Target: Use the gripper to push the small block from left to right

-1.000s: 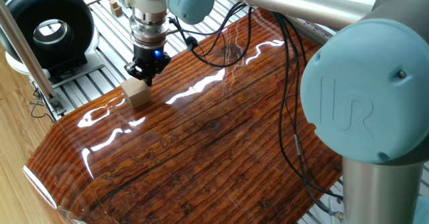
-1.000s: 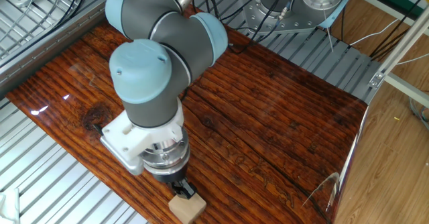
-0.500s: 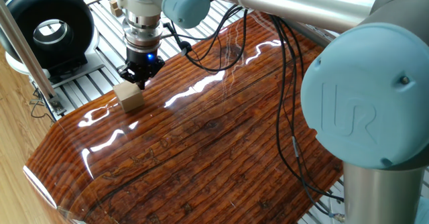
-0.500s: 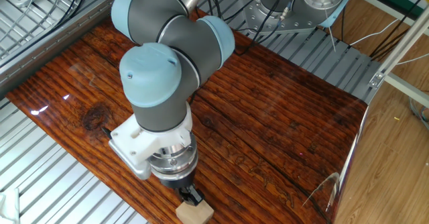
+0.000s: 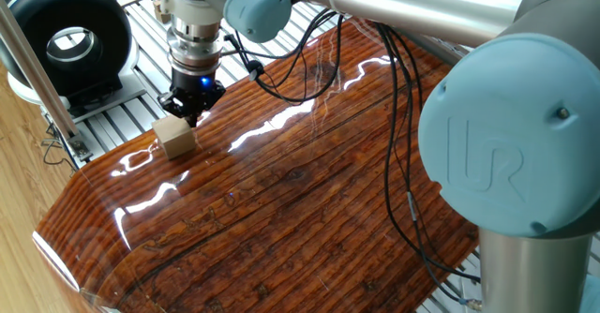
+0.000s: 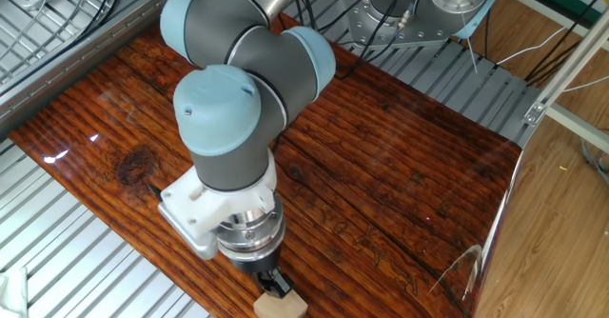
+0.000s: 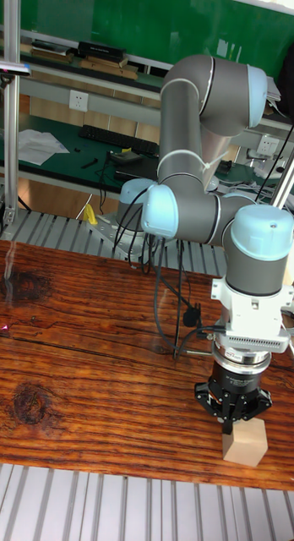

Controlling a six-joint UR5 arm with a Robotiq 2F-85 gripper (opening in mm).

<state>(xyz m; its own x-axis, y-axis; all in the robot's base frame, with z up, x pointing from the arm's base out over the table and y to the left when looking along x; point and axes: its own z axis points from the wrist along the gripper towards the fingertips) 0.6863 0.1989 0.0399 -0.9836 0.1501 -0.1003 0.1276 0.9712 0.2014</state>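
Note:
The small block is a plain tan wooden cube on the glossy wooden tabletop, close to its edge. My gripper points straight down with its black fingers together, the tips touching the block's upper far side. In the other fixed view the block sits at the very bottom of the picture, partly cut off, with the gripper right behind it. The tall fixed view shows the gripper pressed against the left top edge of the block, near the front right rim of the table.
A black ring-shaped device stands on the slatted metal bench beyond the table edge. Tiny tan pieces lie further back. Black cables hang from the arm over the wood. A metal post stands at the left.
The gripper has slid the block steadily toward the table edge: leftward in one fixed view, down and right in the other. Its fingers stay together against the block.

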